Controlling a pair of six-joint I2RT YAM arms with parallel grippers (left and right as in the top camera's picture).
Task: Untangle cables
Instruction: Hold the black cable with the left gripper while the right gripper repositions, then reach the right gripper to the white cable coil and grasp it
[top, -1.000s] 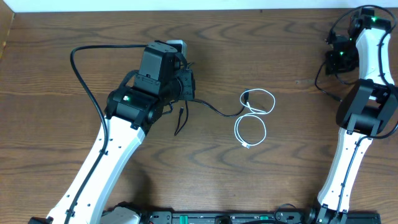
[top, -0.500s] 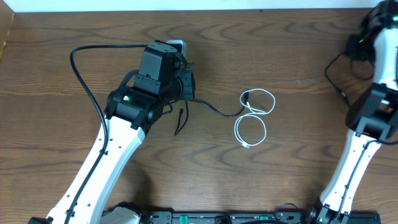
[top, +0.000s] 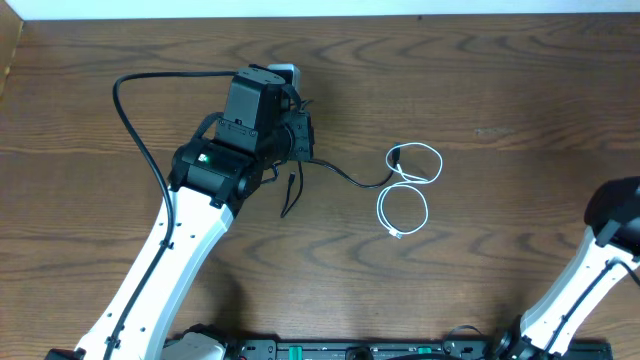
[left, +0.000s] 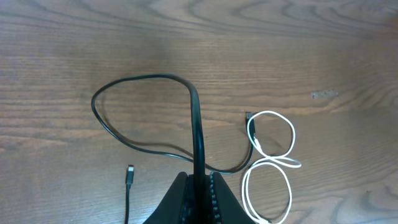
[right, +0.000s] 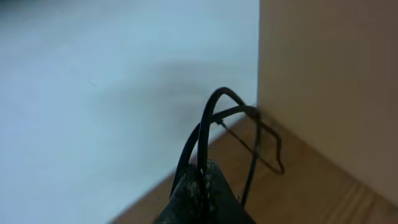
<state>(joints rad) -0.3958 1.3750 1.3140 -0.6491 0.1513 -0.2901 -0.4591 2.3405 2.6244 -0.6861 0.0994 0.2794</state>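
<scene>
My left gripper (top: 297, 140) is shut on the black cable (top: 345, 178), left of the table's middle. In the left wrist view the black cable (left: 146, 78) rises from the shut jaws (left: 198, 182), loops over the wood and runs right to the white cable (left: 271, 155). One black plug (left: 130, 175) lies left of the jaws. The white cable (top: 403, 208) lies in a figure-eight, and the black cable's other end touches its upper loop. My right gripper (right: 202, 177) is out of the overhead view. Its jaws look shut, with thick black cords arching up in front of them.
The right arm's lower links (top: 610, 228) show at the right edge. The left arm's thick black cable (top: 130, 110) arcs over the table at the left. The right wrist view shows a pale wall, a tan panel (right: 329, 81) and a wooden surface.
The right arm has swung from the top right corner out of the overhead view. The left arm and both cables have not moved.
</scene>
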